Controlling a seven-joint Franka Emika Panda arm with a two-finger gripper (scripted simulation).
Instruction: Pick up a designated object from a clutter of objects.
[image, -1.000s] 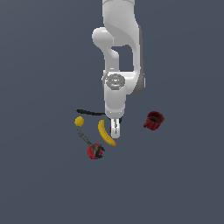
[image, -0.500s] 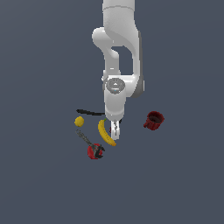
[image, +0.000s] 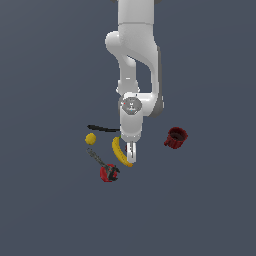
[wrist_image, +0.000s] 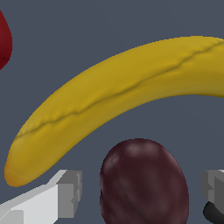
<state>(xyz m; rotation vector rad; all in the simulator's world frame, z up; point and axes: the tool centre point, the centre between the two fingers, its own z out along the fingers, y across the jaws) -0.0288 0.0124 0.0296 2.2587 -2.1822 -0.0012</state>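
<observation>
Item: maroon plum (wrist_image: 143, 181), beside banana (wrist_image: 113, 94). Likely light, firm, smooth, prone to rolling; grip across its widest middle. Fingers (wrist_image: 70, 192) open, straddling it, holding nothing.

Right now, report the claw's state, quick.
Claw: open, fingers on either side of the dark maroon fruit, not yet closed on it.

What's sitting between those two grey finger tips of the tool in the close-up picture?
In the wrist view, the dark maroon fruit sits between the tool's fingers, with a small gap on each side. The banana lies just beyond it.
</observation>
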